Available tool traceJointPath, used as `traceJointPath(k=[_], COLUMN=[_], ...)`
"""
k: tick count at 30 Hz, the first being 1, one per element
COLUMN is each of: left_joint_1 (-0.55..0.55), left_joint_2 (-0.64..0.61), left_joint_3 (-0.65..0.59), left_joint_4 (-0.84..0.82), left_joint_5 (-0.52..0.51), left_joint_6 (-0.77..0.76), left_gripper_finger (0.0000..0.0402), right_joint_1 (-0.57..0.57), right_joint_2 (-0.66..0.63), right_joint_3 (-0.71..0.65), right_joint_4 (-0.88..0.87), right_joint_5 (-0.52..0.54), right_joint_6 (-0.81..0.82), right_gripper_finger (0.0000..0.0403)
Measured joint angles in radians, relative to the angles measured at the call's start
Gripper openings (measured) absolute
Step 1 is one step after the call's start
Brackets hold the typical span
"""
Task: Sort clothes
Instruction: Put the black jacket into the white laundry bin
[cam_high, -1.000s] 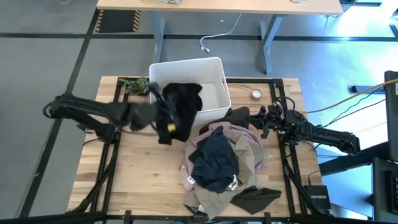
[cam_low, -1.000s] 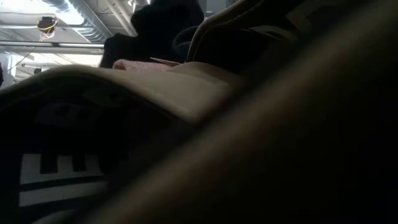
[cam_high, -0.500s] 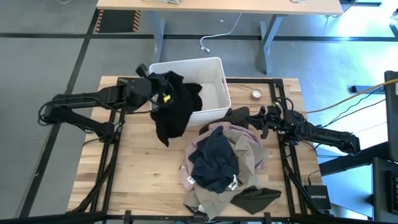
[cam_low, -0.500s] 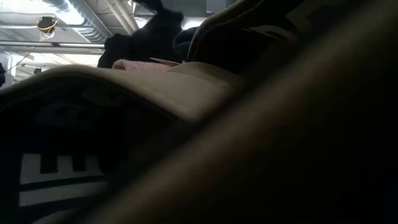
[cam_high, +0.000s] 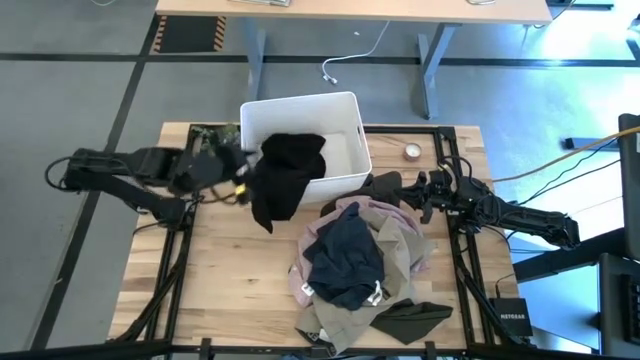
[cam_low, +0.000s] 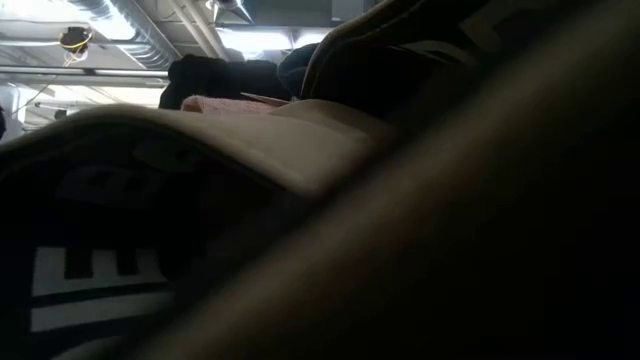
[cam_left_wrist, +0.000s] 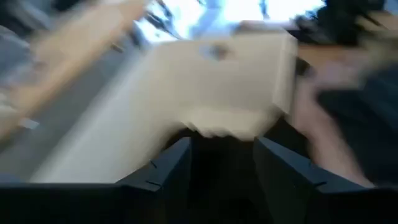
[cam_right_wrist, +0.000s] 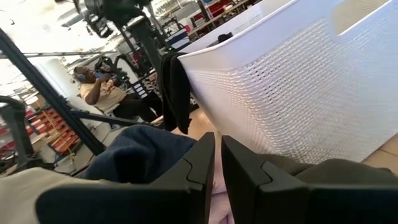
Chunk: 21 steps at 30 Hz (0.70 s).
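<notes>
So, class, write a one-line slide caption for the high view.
Black fabric garment draped over the white rectangular plastic bin rim, left gripper beside it, mixed clothes pile waiting on the wooden table.

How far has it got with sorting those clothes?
Barely begun. One black garment is draped over the near rim of the white bin, half in, half hanging out. The left claw sits open beside it, holding nothing. The right claw waits by the pile. Still unsorted on the table: the navy, pink, beige and olive pieces.
</notes>
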Motion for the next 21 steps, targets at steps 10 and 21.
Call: traceJointPath(k=[10, 21], left_joint_1=[-0.249, -0.33], left_joint_2=[0.008, 0.01], left_joint_3=[-0.162, -0.438], left_joint_4=[-0.206, -0.113], left_joint_5=[0.169, 0.127], left_joint_6=[-0.431, -0.674], left_gripper_finger=[0.0169, 0.0169], right_joint_1=[0.0, 0.0], right_joint_2=[0.0, 0.0], right_joint_3=[0.0, 0.0], right_joint_4=[-0.001, -0.002], right_joint_5=[-0.014, -0.006], right_joint_6=[0.002, 0.001], right_gripper_finger=[0.0046, 0.0046])
